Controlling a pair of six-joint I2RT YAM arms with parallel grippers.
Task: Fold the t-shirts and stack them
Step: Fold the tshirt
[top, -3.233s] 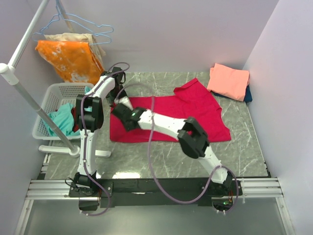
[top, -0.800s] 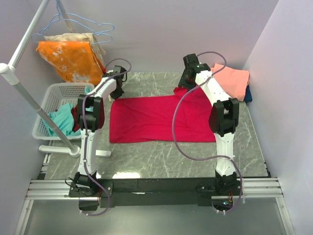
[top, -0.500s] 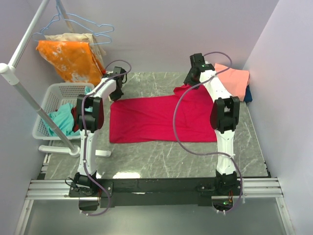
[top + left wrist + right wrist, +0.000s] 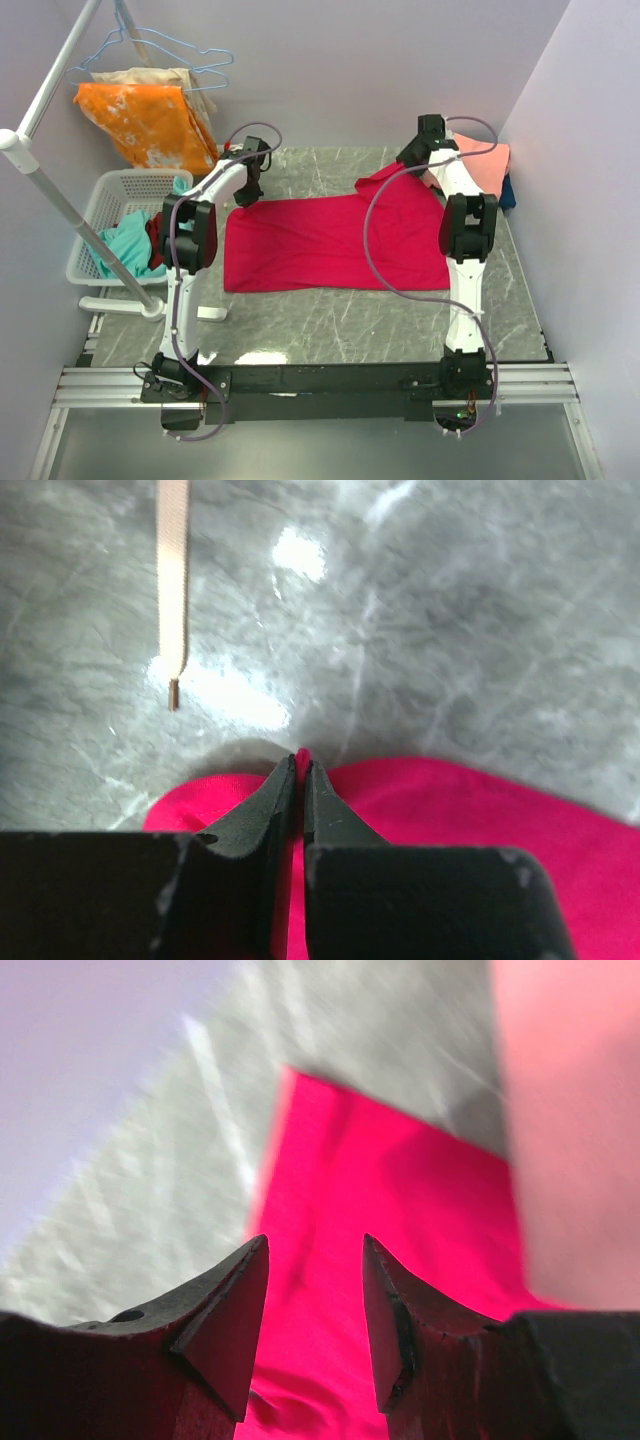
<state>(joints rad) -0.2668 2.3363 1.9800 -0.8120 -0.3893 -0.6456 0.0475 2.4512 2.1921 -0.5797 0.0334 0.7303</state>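
From above: found the crimson t-shirt spread flat and fairly smooth on the grey veined tabletop, with its long axis running side to side and a sleeve jutting out at its far right corner. Noted the left tool down at the shirt's far left corner and the right tool over that far right sleeve, which placed each arm nearest its own end of the far edge. Judged that a fold toward the near edge would turn on lifting both far corners together. Spotted the folded salmon-pink t-shirt just right of the crimson one, apparently atop a dark blue t-shirt showing only an edge. From the left wrist: saw the left tool pressed together on a thin pinch of soft crimson knit at the very edge of the cloth, with glossy stone beyond. From the right wrist, blurred: saw the right tool spread and gripping nothing, hanging over the crimson cloth with the salmon-pink fold off to one side.
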